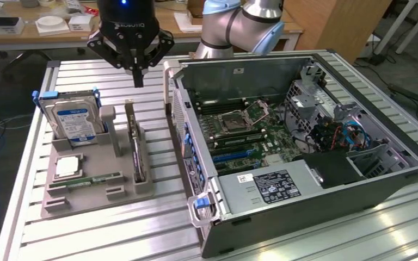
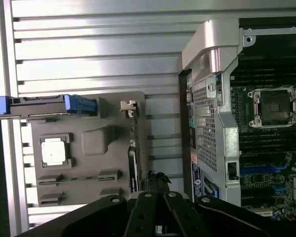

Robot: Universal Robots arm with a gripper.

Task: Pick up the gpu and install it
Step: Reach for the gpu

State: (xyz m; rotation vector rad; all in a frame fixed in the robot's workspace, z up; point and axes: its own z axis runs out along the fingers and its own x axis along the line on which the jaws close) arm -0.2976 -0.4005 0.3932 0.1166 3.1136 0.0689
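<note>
The gpu (image 1: 137, 148) stands on edge in a slot of the grey holder tray (image 1: 93, 198), a thin dark card with its silvery bracket at the far end. In the wrist view the gpu (image 2: 133, 165) is a slim dark strip along the tray's edge nearest the case. My gripper (image 1: 137, 81) hangs above the card's far end, clear of it. Its fingers are shut together with nothing between them. The wrist view has the fingertips (image 2: 158, 178) just beside the card's strip.
On the tray also stand a blue-labelled hard drive (image 1: 74, 120), a processor chip (image 1: 67, 166) and a green memory stick (image 1: 94, 179). The open computer case (image 1: 383, 179) lies to the exterior view's right, its motherboard (image 1: 249, 136) exposed. The slatted metal table (image 1: 122, 239) carries everything.
</note>
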